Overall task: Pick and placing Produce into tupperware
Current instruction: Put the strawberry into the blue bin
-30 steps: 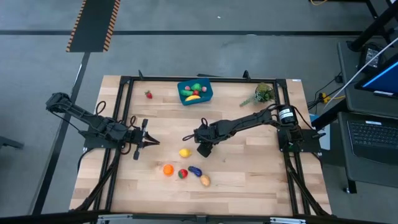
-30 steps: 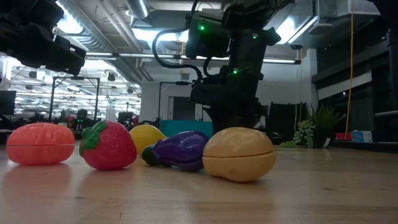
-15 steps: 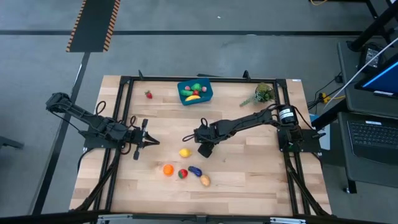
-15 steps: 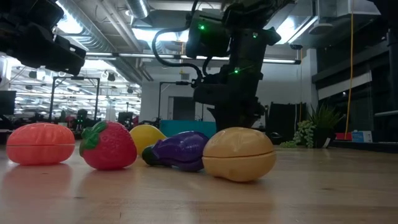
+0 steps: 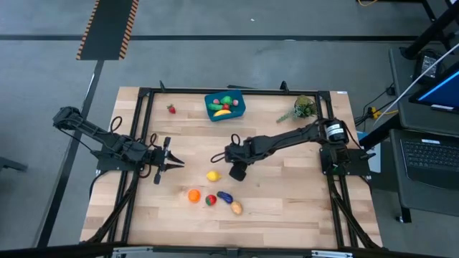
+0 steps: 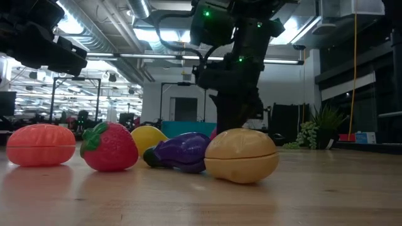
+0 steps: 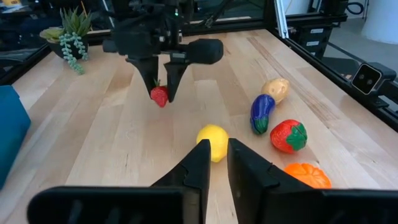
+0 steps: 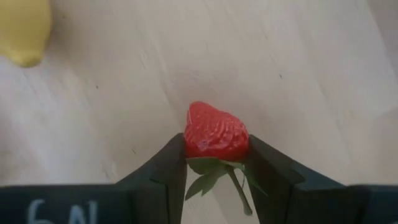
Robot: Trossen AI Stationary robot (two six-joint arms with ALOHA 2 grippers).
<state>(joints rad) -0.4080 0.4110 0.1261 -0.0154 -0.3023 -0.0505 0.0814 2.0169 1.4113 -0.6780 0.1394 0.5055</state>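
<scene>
My right gripper [image 5: 237, 172] hangs over the middle of the table, shut on a small red strawberry [image 8: 216, 132]; it also shows in the left wrist view [image 7: 160, 96]. A yellow lemon [image 5: 213, 175] lies just left of it. Nearer the front edge lie an orange [image 5: 193, 195], a red strawberry [image 5: 210, 200], a purple eggplant [image 5: 225, 197] and a tan potato [image 5: 236, 208]. The blue tupperware [image 5: 224, 106] stands at the far edge with several pieces inside. Another strawberry [image 5: 171, 109] lies left of it. My left gripper [image 5: 171, 162] waits at the table's left, fingers a narrow gap apart. My right gripper pinches the strawberry's two sides [image 8: 193, 144] between its two fingers, close to the leafy green top. The fingers [image 7: 152, 84] point steeply down from above. The strawberry hangs with its red tip down, just above the table.
A leafy green plant sprig [image 5: 303, 109] lies at the far right corner. A black frame [image 5: 237, 91] runs along the table's edges. Bare wood lies between the right gripper and the tupperware.
My right gripper has risen a little over the same spot, and its wrist has rolled slightly. The loose pieces on the table have stayed where they were.
</scene>
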